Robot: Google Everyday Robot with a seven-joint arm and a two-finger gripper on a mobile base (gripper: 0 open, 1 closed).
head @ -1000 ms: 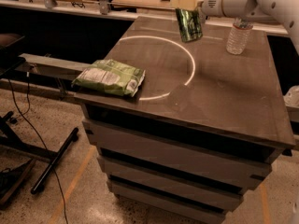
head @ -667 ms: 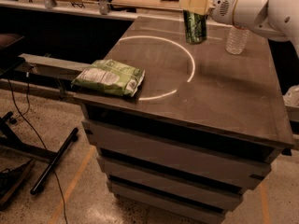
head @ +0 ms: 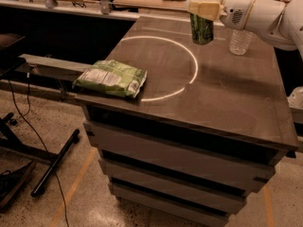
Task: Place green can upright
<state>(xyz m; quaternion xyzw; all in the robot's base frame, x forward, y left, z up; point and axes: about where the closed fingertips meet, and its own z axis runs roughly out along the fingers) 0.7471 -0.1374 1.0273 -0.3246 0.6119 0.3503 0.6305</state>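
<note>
While the arm (head: 263,17) reaches in from the top right, the gripper (head: 204,9) sits over the far side of the table (head: 227,96), right at the top of the green can (head: 202,30). Its cream-coloured fingers are closed around the can's upper end, so it's got hold of it from the side. The can is held straight up, silver rim at the bottom, just past the far right arc of the white circle (head: 194,66) marked on the tabletop. The base isn't actually resting on the table but hanging well above it.

Just to the right of the can, close but not touching, there's a clear water bottle (head: 239,42), upright and partly tucked behind the white arm housing. Well apart from all that, at the near left corner of the table, a green-and-white chip bag (head: 111,78) lies flat, overlapping the circle's near edge and sticking out a bit over the table's left side.

The table itself is dark brown with stacked drawer-like shelves below. A black stand leg (head: 56,161) and a cable lie on the speckled floor to the left.
</note>
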